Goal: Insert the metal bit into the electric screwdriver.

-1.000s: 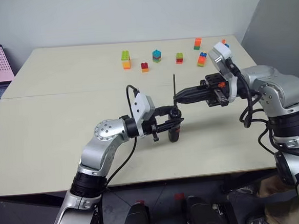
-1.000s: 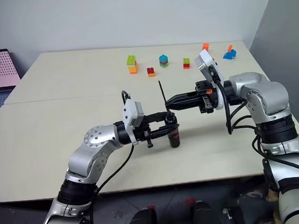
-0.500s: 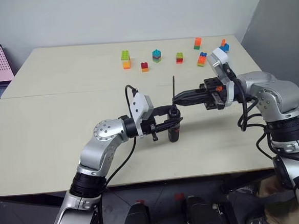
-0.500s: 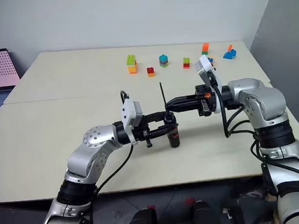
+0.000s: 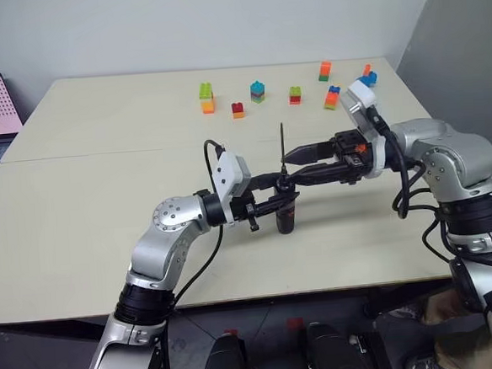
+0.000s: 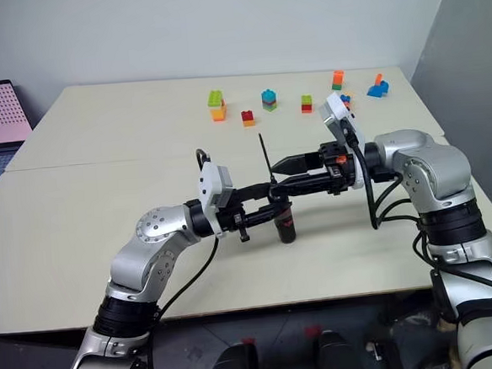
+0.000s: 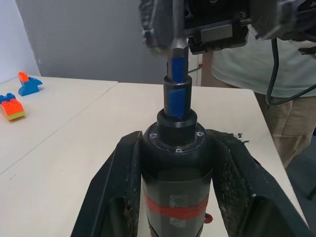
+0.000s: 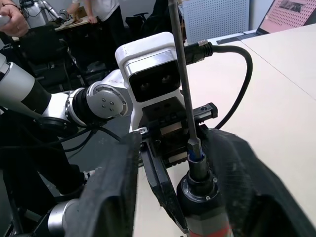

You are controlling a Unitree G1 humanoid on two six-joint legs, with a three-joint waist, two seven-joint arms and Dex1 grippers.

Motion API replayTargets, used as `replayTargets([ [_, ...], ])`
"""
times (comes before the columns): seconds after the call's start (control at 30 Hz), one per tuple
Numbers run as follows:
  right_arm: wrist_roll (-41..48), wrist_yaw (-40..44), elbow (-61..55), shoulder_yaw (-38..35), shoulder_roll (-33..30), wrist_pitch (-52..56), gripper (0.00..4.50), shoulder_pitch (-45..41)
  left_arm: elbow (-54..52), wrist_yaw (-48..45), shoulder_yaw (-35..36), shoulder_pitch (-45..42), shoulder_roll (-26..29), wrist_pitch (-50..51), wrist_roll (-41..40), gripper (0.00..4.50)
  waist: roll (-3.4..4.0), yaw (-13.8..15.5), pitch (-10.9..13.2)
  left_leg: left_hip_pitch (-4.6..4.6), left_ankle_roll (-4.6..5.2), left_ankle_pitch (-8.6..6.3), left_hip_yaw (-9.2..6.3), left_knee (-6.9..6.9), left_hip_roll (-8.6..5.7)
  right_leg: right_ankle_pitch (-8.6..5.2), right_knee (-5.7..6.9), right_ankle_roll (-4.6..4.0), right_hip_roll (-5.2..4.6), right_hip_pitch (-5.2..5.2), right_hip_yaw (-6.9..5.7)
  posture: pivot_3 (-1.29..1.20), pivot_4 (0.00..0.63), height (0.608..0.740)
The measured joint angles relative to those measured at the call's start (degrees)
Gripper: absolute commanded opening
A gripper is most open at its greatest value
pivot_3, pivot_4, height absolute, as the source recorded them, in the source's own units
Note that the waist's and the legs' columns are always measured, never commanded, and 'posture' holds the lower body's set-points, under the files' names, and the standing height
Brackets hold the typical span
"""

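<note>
Now the metal bit (image 8: 183, 84) stands in the top of the electric screwdriver (image 7: 176, 168), which the left gripper (image 5: 282, 194) squeezes upright over the table (image 5: 102, 186). The right gripper (image 5: 289, 166) has let go. Little seems left.

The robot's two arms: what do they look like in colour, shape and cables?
Both arms are rounded silver-grey metal shells with black joint rings. Each wrist carries a white boxy camera housing, and a black cable loops from it along the arm. The left claw and the right claw each have two black tapered fingers. The right wrist shows small orange-red parts.
</note>
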Motion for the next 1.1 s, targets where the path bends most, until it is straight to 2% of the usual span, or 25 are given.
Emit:
replayTargets([
  [0.2,-0.14,-0.44,-0.23,-1.7,-3.47,-1.21,4.49,0.21,-0.44,0.47,-0.09,-0.17,-0.45,0.2,0.0,1.63,0.0,0.04,0.0,-0.1,0.0,0.0,-0.01,0.0,0.0,0.02,-0.13,0.03,0.0,-0.01,-0.01,0.0,0.15,0.74],
  [0.53,-2.22,-3.1,-5.88,-9.14,-12.55,-6.69,4.5,9.17,0.57,4.94,-3.03,-5.11,-1.05,3.13,2.84,1.63,-0.03,-0.03,0.02,-0.17,0.01,0.0,-0.01,0.01,-0.02,0.09,-0.25,0.14,0.0,-0.02,0.01,0.0,0.15,0.74],
  [0.73,-1.66,-4.49,-13.98,-13.7,-17.32,-6.82,4.5,16.25,4.38,6.91,-5.93,-13.59,4.16,4.65,10.54,1.63,-0.06,-0.54,0.08,-0.17,0.01,0.0,-0.01,0.0,-0.01,0.1,-0.23,0.14,0.02,-0.08,0.01,0.0,0.15,0.74],
  [0.9,-2.51,-6.43,-18.28,-16.49,-22.1,-7.4,4.5,20.61,18.61,5.1,-12.65,-23.35,9.79,-5.44,23.83,1.62,-0.02,-0.51,0.13,-0.26,0.0,-0.01,0.07,-0.1,-0.04,0.09,-0.35,0.14,-0.01,-0.15,0.06,0.0,0.15,0.74],
  [0.97,-3.62,-6.56,-19.72,-17.7,-24.66,-8.4,4.5,22.14,26.48,2.48,-17.28,-28.09,9.15,-12.99,28.62,1.62,-0.03,0.1,0.14,-0.34,0.0,-0.02,0.09,-0.15,-0.06,0.09,-0.42,0.14,-0.01,-0.21,0.05,0.0,0.15,0.74],
  [1.1,-6.68,-7.14,-21.58,-19.1,-29.71,-9.69,4.5,25.22,42.39,-0.4,-22.52,-34.26,1.88,-23.54,34.8,1.62,-0.04,0.25,0.14,-0.65,0.01,-0.04,0.12,-0.12,-0.07,0.07,-0.43,0.16,-0.04,-0.44,0.08,0.0,0.15,0.74],
])
